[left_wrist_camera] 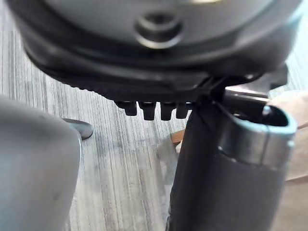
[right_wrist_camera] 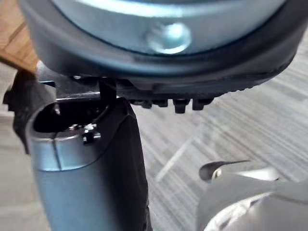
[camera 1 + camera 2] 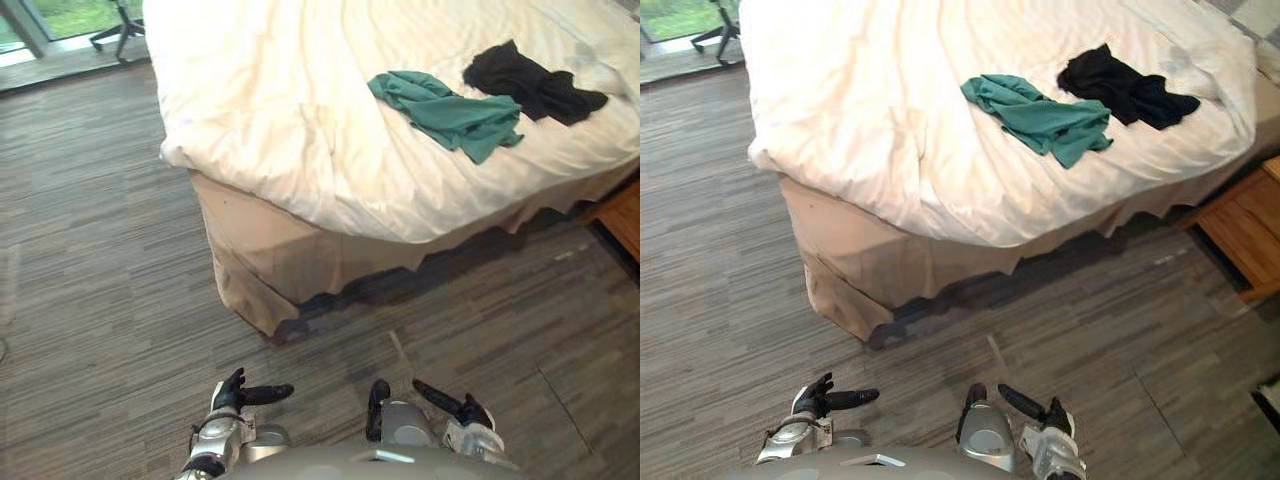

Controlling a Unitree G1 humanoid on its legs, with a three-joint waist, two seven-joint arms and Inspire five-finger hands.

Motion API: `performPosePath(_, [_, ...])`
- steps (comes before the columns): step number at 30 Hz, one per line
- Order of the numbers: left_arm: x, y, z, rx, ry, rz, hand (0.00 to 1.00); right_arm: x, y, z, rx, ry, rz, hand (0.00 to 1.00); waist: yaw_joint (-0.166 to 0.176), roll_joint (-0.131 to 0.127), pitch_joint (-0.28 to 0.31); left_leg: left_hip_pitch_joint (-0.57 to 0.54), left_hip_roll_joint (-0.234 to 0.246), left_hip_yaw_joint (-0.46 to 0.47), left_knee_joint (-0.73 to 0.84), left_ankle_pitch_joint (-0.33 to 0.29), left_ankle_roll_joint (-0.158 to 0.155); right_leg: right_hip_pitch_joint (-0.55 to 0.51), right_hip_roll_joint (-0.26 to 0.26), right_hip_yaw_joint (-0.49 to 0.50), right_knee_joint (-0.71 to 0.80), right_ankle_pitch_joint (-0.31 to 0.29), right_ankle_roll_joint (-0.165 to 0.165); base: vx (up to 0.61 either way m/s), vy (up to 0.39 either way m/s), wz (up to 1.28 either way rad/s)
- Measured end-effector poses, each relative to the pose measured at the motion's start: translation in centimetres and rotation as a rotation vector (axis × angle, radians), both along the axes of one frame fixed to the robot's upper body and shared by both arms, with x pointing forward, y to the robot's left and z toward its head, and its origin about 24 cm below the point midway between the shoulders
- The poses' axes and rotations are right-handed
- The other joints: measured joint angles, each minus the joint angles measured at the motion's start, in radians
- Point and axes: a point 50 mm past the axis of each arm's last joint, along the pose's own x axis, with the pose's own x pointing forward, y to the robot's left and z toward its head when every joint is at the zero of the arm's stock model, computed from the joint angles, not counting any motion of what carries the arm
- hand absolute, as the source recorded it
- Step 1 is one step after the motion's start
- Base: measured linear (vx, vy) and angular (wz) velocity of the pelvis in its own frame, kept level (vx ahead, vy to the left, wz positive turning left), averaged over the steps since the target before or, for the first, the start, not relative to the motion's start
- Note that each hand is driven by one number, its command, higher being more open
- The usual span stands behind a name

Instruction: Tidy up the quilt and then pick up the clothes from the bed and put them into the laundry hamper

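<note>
A white quilt (image 3: 320,110) covers the bed, rumpled, with its near corner hanging over the beige bed skirt (image 3: 270,260). On it lie a crumpled green garment (image 3: 450,112) and, just beyond it toward the right, a black garment (image 3: 1125,88). My left hand (image 3: 240,395) and right hand (image 3: 455,405) hang low in front of me above the floor, well short of the bed, both open and holding nothing. The left wrist view shows straight fingertips (image 1: 149,110) over bare floor, and the right wrist view shows the same (image 2: 173,103).
Grey striped flooring (image 3: 90,250) runs between me and the bed. A wooden bedside table (image 3: 1245,235) stands at the right by the bed's near side. An office chair's base (image 3: 118,35) stands at the back left near a window.
</note>
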Motion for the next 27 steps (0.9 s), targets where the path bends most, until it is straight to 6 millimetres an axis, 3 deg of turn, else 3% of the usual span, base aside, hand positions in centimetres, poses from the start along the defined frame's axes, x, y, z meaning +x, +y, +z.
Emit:
performPosePath(3, [-0.2,-0.1,-0.1,-0.012,-0.002,0.015,1.0,0.5,0.4,0.1,-0.021,0.006,0.1,1.0,-0.001,-0.003,-0.004,-0.07,0.008,-0.005,0.14,0.004,-0.011,0.065,0.001,-0.06,-0.041,-0.015,-0.005,0.1,-0.162,0.55])
performPosePath(4, [0.0,-0.1,0.0,-0.012,-0.007,0.015,1.0,0.6,0.5,0.1,-0.022,0.005,0.111,1.0,-0.001,-0.005,-0.004,-0.098,0.007,0.003,0.184,0.008,-0.026,0.073,-0.003,-0.073,-0.05,-0.015,-0.004,0.05,-0.094,0.66])
performPosePath(6, [0.4,0.2,0.2,-0.006,-0.028,0.02,1.0,0.8,0.3,0.2,-0.034,0.007,0.138,1.0,0.004,-0.012,-0.003,-0.193,0.018,0.105,0.314,0.05,-0.076,0.111,-0.028,-0.123,-0.091,-0.009,0.002,0.05,-0.06,0.64])
performPosePath(7, [0.5,0.3,0.3,-0.005,-0.031,0.028,1.0,0.7,0.3,0.1,-0.033,0.011,0.139,1.0,0.006,-0.014,-0.002,-0.202,0.02,0.137,0.331,0.061,-0.07,0.124,-0.034,-0.133,-0.104,-0.005,0.002,0.06,-0.032,0.5])
performPosePath(8, [0.4,0.3,0.3,-0.011,-0.033,0.047,1.0,0.5,0.5,0.0,-0.03,0.023,0.137,1.0,0.016,-0.024,0.002,-0.202,0.027,0.218,0.322,0.036,-0.039,0.145,-0.042,-0.147,-0.128,0.004,0.0,0.04,-0.002,0.36])
performPosePath(9, [0.3,0.1,0.2,-0.02,-0.03,0.052,1.0,0.5,0.2,0.0,-0.041,0.03,0.143,1.0,0.021,-0.012,-0.003,-0.195,0.017,0.274,0.238,-0.001,-0.027,0.153,-0.047,-0.158,-0.142,0.012,0.006,0.06,0.043,0.26])
performPosePath(10, [0.3,0.1,0.2,-0.021,-0.03,0.052,1.0,0.5,0.2,0.0,-0.042,0.03,0.145,1.0,0.022,-0.01,-0.004,-0.194,0.014,0.278,0.221,0.0,-0.026,0.153,-0.048,-0.16,-0.143,0.012,0.007,0.06,0.108,0.23])
performPosePath(11, [0.1,-0.2,0.1,-0.03,-0.02,0.053,1.0,0.5,-0.3,0.1,-0.055,0.031,0.139,1.0,0.016,0.013,-0.006,-0.188,-0.032,0.296,0.052,0.08,0.011,0.163,-0.041,-0.174,-0.152,0.019,0.019,0.09,0.117,0.18])
performPosePath(12, [0.0,0.2,0.1,-0.022,-0.013,0.055,1.0,0.4,0.1,0.0,-0.043,0.033,0.128,1.0,0.016,-0.003,-0.012,-0.148,-0.054,0.3,-0.004,0.11,0.019,0.177,-0.044,-0.172,-0.178,0.029,0.025,0.09,0.095,0.2])
performPosePath(14, [-0.1,1.1,0.2,0.0,-0.012,0.055,1.0,0.2,1.1,-0.2,-0.017,0.035,0.121,1.0,0.018,-0.036,-0.017,-0.124,-0.082,0.299,-0.056,0.124,0.024,0.2,-0.046,-0.171,-0.227,0.046,0.038,0.06,0.079,0.08])
performPosePath(16, [-0.4,1.5,0.1,0.01,0.003,0.055,1.0,0.0,1.5,-0.4,0.005,0.034,0.085,1.0,0.008,-0.051,-0.022,-0.092,-0.098,0.297,-0.083,0.128,0.027,0.231,-0.052,-0.176,-0.246,0.051,0.037,0.06,0.065,0.07])
performPosePath(21, [-0.8,1.4,-0.1,-0.001,0.015,0.075,1.0,-0.1,1.5,-0.4,0.009,0.03,0.062,1.0,-0.004,-0.043,-0.026,-0.069,-0.105,0.293,-0.115,0.144,0.03,0.249,-0.051,-0.184,-0.255,0.051,0.037,0.01,0.002,0.04])
performPosePath(23, [-1.3,1.1,-0.3,-0.047,0.019,0.163,1.0,-0.2,1.3,-0.4,0.013,0.028,0.032,1.0,-0.005,-0.035,-0.029,-0.063,-0.104,0.288,-0.137,0.158,0.03,0.25,-0.046,-0.191,-0.256,0.05,0.036,-0.01,-0.029,0.08])
performPosePath(27, [-3.9,2.2,-0.8,-0.142,0.023,0.521,1.0,-0.5,1.1,-0.4,0.013,0.035,0.005,1.0,-0.005,-0.036,-0.03,-0.025,-0.1,0.292,-0.174,0.17,0.026,0.27,-0.038,-0.191,-0.257,0.049,0.034,-0.02,-0.007,-0.01])
